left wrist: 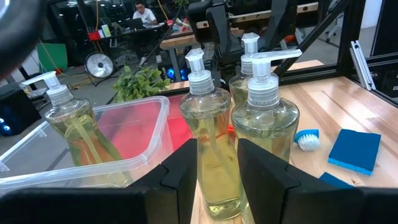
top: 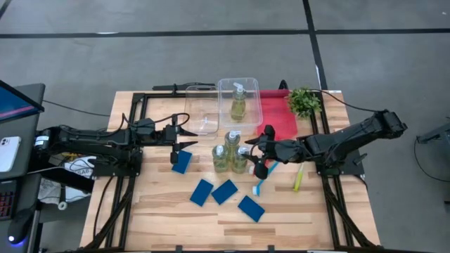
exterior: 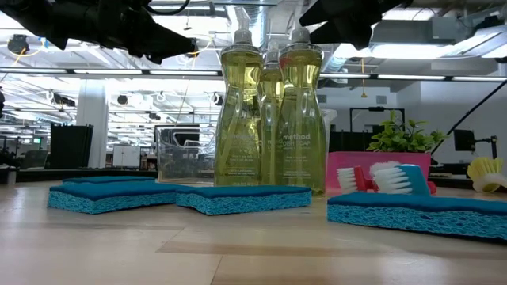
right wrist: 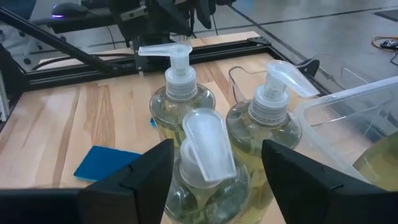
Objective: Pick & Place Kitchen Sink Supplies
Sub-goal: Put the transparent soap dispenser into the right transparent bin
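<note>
Standing in a tight cluster at the centre of the high view, three pump bottles [top: 230,153] are overlapping, so the rearmost is partly hidden in the low view. The right gripper [top: 261,151] is hovering just right of them, fingers spread wide, one bottle's pump head [right wrist: 208,144] lying between them unheld. The left gripper [top: 188,137], upper left of the cluster, is holding nothing, fingers partly apart. A fourth bottle [top: 238,105] is standing in the clear bin [top: 249,86]; four blue sponges [top: 225,191] are lying below.
</note>
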Controlling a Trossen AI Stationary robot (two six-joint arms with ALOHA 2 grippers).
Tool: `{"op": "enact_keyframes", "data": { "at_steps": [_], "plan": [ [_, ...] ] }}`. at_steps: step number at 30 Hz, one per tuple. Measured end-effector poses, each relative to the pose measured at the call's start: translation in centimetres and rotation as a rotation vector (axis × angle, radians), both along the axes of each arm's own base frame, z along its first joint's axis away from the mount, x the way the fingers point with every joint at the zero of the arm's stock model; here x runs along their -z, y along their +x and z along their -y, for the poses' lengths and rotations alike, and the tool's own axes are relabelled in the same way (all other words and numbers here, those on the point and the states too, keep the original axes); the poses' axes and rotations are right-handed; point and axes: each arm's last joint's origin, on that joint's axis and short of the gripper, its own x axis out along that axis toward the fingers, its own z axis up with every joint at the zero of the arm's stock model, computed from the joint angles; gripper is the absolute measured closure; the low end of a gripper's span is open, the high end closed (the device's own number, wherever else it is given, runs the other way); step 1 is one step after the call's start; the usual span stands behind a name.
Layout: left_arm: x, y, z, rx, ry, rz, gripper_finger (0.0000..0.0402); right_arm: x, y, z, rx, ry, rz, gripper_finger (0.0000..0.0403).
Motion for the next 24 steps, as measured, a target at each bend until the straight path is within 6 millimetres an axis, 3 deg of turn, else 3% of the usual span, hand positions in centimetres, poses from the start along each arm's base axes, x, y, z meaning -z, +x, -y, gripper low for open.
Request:
{"op": "enact_keyframes", "data": {
  "at_steps": [9, 24],
  "plan": [
    [0.0, 0.0, 0.0, 0.0, 0.0, 0.001, 0.0284, 1.5, 2.4, -0.1, 0.012, -0.019, -0.002, 0.017],
    [0.0, 0.0, 0.0, 0.0, 0.0, 0.001, 0.0284, 1.1, 2.6, -0.1, 0.004, -0.044, 0.039, 0.0176]
  ]
}}
